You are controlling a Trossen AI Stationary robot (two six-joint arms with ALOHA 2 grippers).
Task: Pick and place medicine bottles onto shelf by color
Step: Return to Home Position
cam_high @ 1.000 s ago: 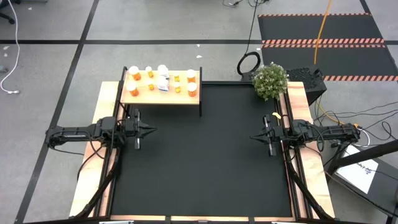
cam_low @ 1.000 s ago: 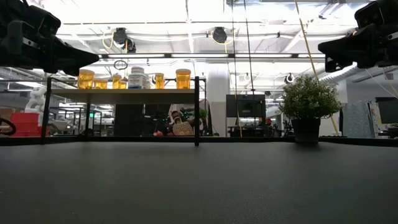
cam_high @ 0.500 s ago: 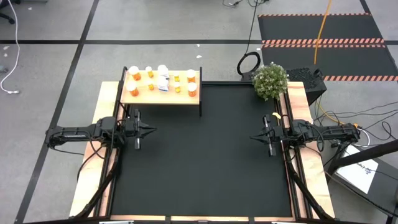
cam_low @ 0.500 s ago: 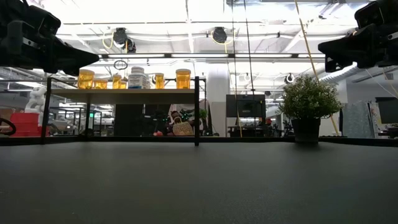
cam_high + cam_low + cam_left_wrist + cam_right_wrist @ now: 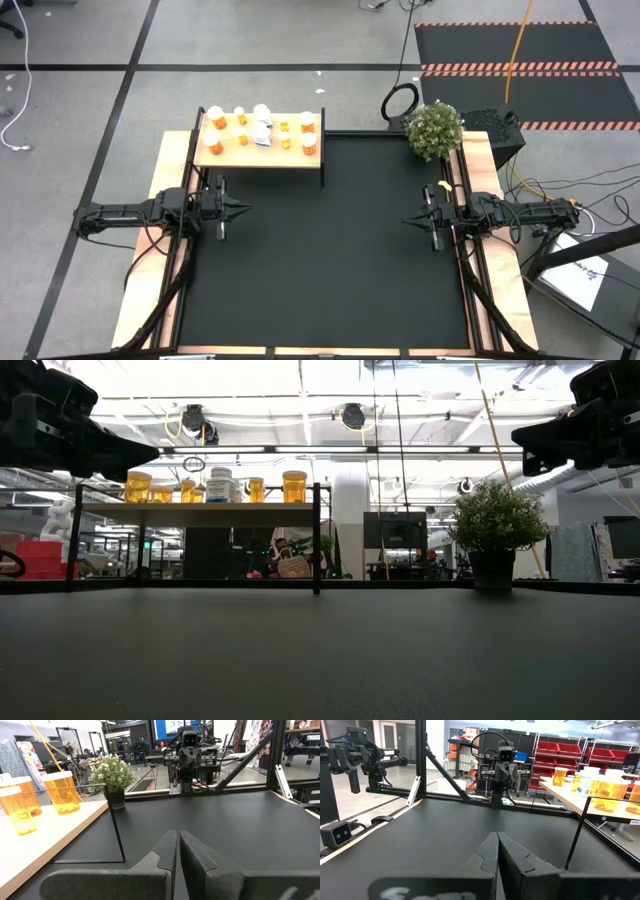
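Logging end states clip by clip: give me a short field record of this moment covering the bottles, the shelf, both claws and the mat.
bottles: all in view stand upright on the shelf
grouping: white bottles in the middle, orange bottles on either side
mat: no bottle seen on it
left claw: shut, empty, at the mat's left edge, apart from the shelf
right claw: shut, empty, at the mat's right edge
other: potted plant at the mat's far right corner
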